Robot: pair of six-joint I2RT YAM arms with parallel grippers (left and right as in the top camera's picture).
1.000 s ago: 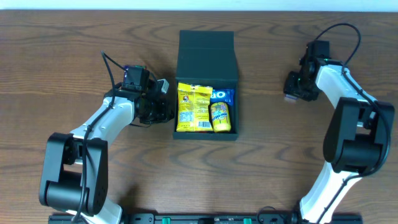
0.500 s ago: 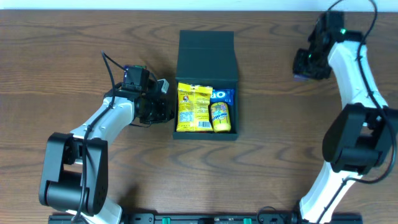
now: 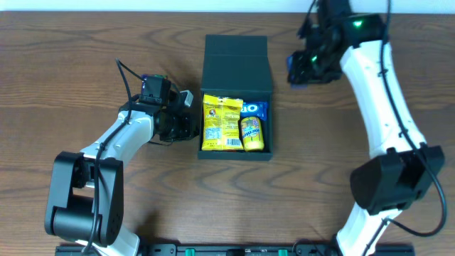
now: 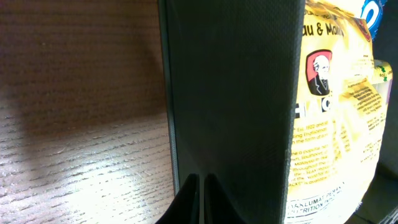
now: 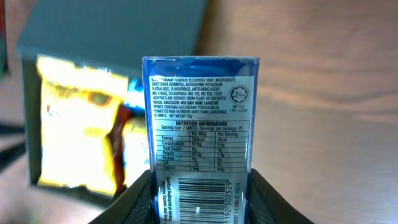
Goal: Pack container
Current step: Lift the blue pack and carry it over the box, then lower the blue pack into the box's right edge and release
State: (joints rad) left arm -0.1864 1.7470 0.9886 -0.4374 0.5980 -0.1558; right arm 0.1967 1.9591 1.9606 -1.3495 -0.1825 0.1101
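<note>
Centred on brown wooden surface (image 3: 71,71): open dark teal-green rigid box container (image 3: 234,64). Braced on left, seemingly, by closed left end effector (image 4: 200,199). Clamped in right end effector (image 3: 304,65), just right of the lid: blue rectangular mint packet (image 5: 199,124), probably for loading.

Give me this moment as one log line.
left gripper: shut, at container left wall | right gripper: shut on blue mint box, right of lid | container: open, snack packets inside
</note>
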